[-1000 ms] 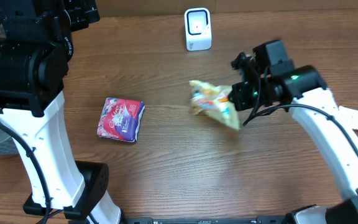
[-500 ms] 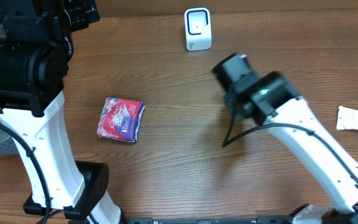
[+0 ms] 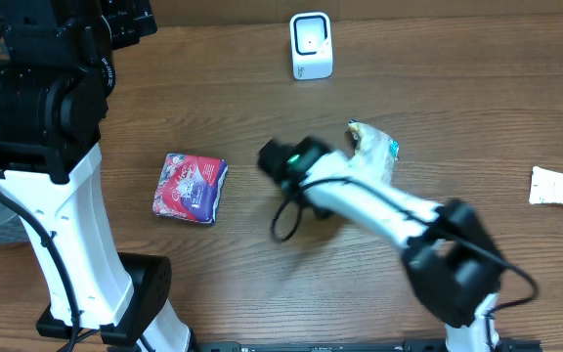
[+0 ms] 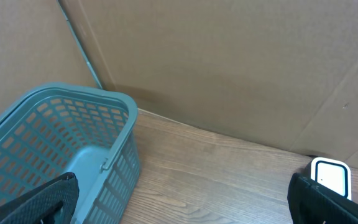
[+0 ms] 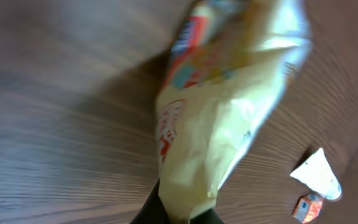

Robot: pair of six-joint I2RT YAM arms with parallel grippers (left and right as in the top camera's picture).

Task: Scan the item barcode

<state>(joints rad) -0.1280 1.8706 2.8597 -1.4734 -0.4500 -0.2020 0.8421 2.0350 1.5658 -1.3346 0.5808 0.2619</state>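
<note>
A crinkled yellow snack bag (image 5: 229,93) fills the right wrist view, and my right gripper (image 5: 182,214) is shut on its lower end. From overhead the bag (image 3: 372,149) sticks out beside the blurred right arm (image 3: 360,200), just below the white barcode scanner (image 3: 311,45) at the table's back edge. No barcode is readable on the blurred bag. A red and purple packet (image 3: 191,188) lies flat at the middle left. My left gripper (image 4: 182,208) is open and holds nothing, high over the back left, with the scanner (image 4: 330,176) near its right finger.
A teal plastic basket (image 4: 55,155) stands at the back left against the cardboard wall. A white paper slip (image 3: 561,186) lies at the right edge of the table. A small orange item (image 5: 305,207) lies on the wood next to a white scrap (image 5: 316,174).
The right arm has turned and moved down toward the table, carrying the snack bag. The bag was hidden under the arm half a second ago and now shows again. The left arm has not moved.
</note>
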